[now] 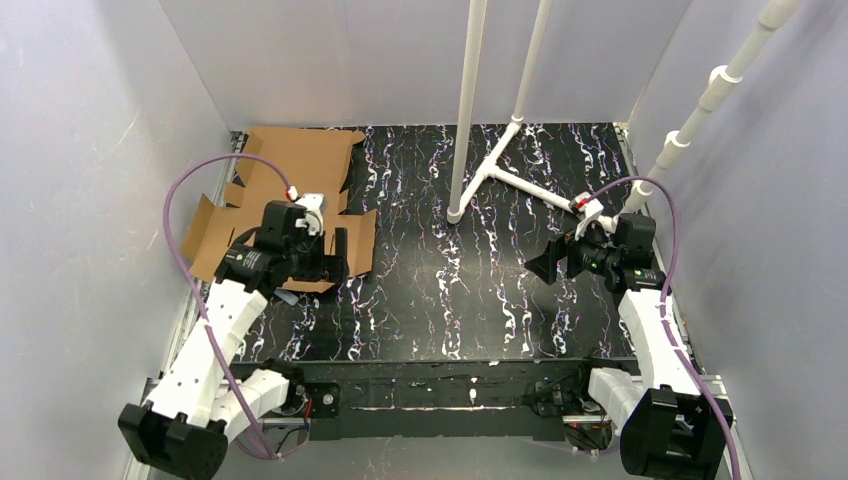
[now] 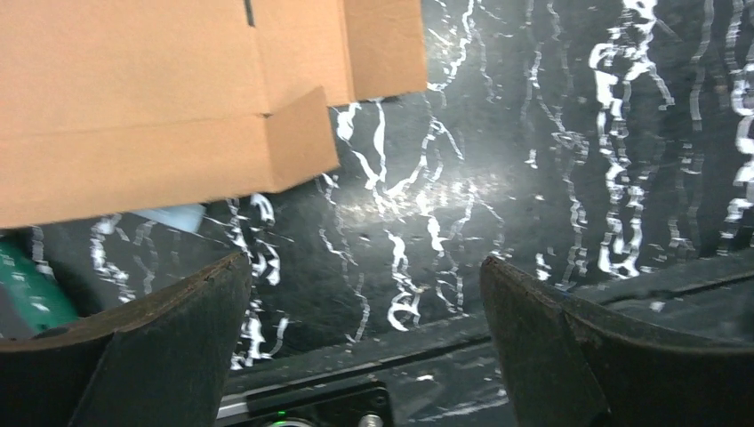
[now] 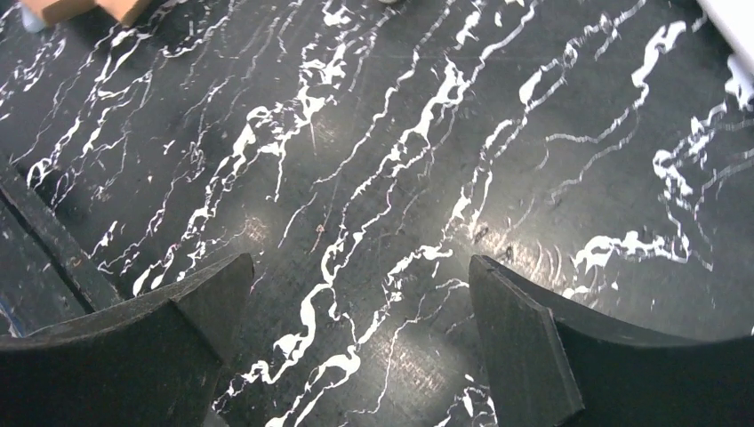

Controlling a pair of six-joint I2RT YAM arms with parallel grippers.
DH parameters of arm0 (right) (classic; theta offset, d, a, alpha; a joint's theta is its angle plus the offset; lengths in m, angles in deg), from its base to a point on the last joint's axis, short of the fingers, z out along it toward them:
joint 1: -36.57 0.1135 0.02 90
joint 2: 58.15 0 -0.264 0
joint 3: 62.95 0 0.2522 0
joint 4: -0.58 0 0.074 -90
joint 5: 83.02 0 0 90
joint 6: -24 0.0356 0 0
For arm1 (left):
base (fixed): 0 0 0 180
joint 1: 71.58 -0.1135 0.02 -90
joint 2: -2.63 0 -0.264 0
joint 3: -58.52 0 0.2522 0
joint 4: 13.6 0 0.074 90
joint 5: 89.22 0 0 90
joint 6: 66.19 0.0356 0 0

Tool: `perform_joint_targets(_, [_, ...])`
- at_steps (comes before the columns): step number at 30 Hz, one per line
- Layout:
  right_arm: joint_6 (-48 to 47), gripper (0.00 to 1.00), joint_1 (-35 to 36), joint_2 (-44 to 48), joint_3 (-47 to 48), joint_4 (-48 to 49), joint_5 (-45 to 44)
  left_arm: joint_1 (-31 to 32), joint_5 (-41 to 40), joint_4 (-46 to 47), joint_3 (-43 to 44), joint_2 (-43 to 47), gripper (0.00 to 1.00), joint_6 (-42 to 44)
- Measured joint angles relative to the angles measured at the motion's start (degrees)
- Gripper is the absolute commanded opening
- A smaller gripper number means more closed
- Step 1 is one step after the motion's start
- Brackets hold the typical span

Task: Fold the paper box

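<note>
The paper box point(image 1: 295, 170) is a flat brown cardboard sheet with flaps, lying at the far left of the black marbled table. My left gripper point(image 1: 338, 258) hovers over its near right part, open and empty. In the left wrist view the box's near flaps point(image 2: 169, 107) fill the upper left, and the gripper point(image 2: 364, 267) holds nothing between its fingers. My right gripper point(image 1: 538, 265) is open and empty over bare table at the right, far from the box. The right wrist view shows that gripper point(image 3: 360, 262) over the tabletop, with a box corner point(image 3: 62, 9) at the top left.
A white pipe stand point(image 1: 467, 110) rises from the far middle of the table, with its foot bars point(image 1: 525, 180) spreading right. Another white pipe point(image 1: 715, 85) slants at the far right. Grey walls close in the left, back and right sides.
</note>
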State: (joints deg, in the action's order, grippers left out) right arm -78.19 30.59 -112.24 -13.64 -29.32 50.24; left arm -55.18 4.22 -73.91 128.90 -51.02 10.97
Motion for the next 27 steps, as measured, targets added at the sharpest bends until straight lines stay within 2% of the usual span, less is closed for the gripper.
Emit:
perform_joint_targets(6, [-4.66, 1.0, 0.0, 0.0, -0.02, 0.81, 4.11, 4.9, -8.81, 0.24, 3.26, -7.32, 0.99, 5.18])
perform_joint_targets(12, [-7.74, 1.0, 0.0, 0.0, -0.02, -0.26, 4.44, 10.84, -14.45, 1.31, 5.79, -18.08, 0.99, 7.17])
perform_joint_targets(19, [-9.25, 1.0, 0.0, 0.04, -0.02, -0.68, 3.58, 16.33, -18.03, 8.13, 6.97, -26.49, 0.99, 2.01])
perform_joint_targets(27, [-10.58, 1.0, 0.0, 0.24, -0.02, -1.95, 3.34, 16.44, -22.18, 19.39, 6.8, -35.56, 0.79, -5.68])
